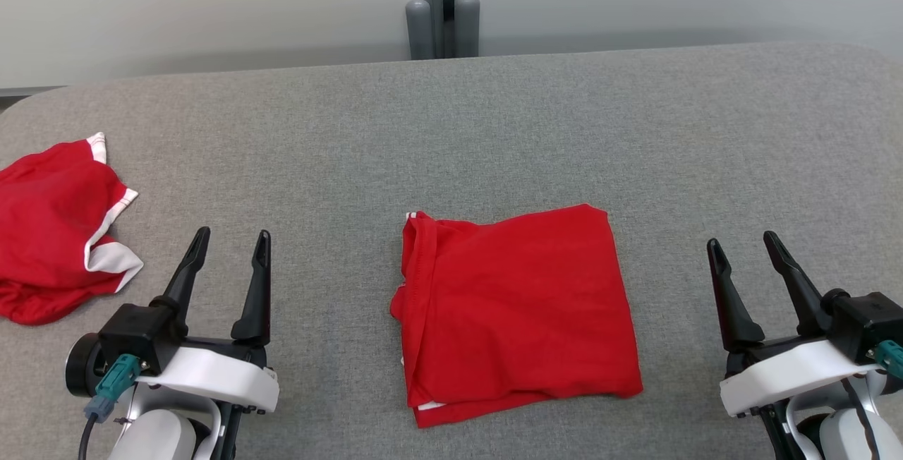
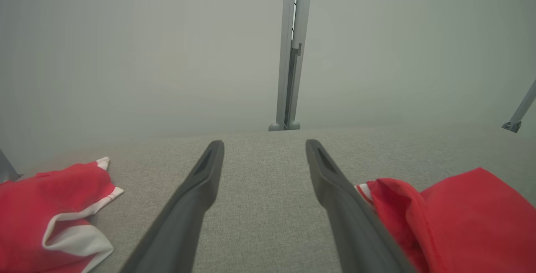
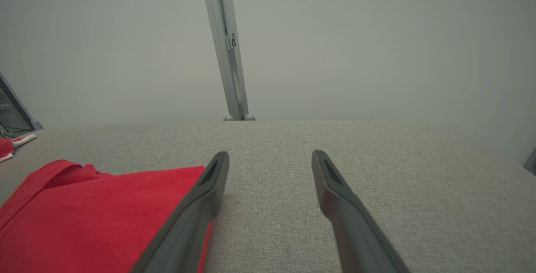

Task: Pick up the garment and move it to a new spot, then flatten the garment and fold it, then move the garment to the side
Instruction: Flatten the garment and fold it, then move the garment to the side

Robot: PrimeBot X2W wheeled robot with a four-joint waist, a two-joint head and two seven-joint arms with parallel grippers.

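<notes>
A red garment (image 1: 515,308) lies folded into a rough rectangle at the front middle of the grey table (image 1: 494,121), a white strip peeking out at its lower left corner. It appears at the right of the left wrist view as red garment (image 2: 460,218) and at the left of the right wrist view as red garment (image 3: 96,218). My left gripper (image 1: 233,241) stands open to its left, nothing between its fingers (image 2: 197,193). My right gripper (image 1: 744,245) stands open to its right, apart from the cloth, fingers (image 3: 335,189) empty.
A second red garment with white trim (image 1: 56,227) lies crumpled at the table's left edge, also seen as crumpled red cloth (image 2: 50,214). A grey metal post (image 1: 443,5) rises behind the table's far edge against a pale wall.
</notes>
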